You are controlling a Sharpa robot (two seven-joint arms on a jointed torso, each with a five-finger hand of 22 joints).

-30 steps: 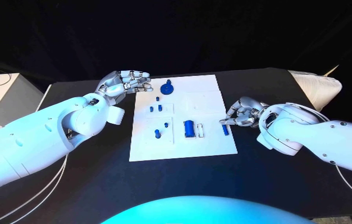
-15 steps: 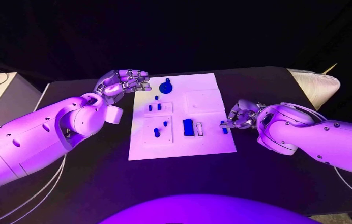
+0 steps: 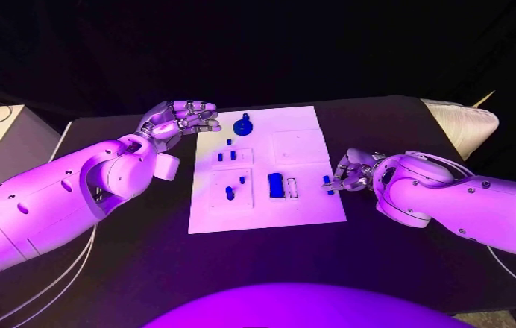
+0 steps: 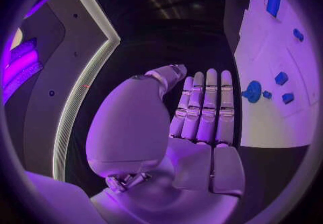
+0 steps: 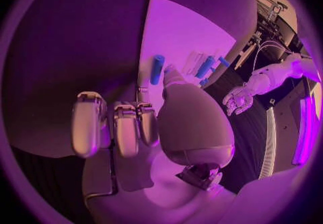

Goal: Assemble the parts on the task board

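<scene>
Right hand (image 3: 350, 170) at the right edge of the white task board (image 3: 306, 212), fingers curled down toward a small blue peg (image 3: 329, 185) lying on the board's right margin. In the right wrist view, right hand (image 5: 145, 127) with fingertips (image 5: 128, 121) bunched just short of the blue peg (image 5: 156, 69) — thumb tip close beside it, contact hard to confirm, so impossible to say from these pictures whether pinched or merely approached. Peg directly ahead of the fingers, long axis running roughly fore-and-aft along the board's edge, parallel to that edge rather than across it. Beyond it, toward the board's middle, a larger blue block (image 3: 277, 186) with a pale strip beside it, then smaller blue pieces in the left-hand recesses.

Left hand (image 3: 180, 119) off the board's far left corner, fingers loosely curled, holding nothing; same in the left wrist view, left hand (image 4: 202, 111) with fingers straight and side by side, empty, a round blue knob-shaped part (image 3: 245, 127) near it on the board's far end.

Peg clearly the right hand's business — far nearer than the left. Probably a lift by pinching across the short axis, then a carry inward toward a socket.
</scene>
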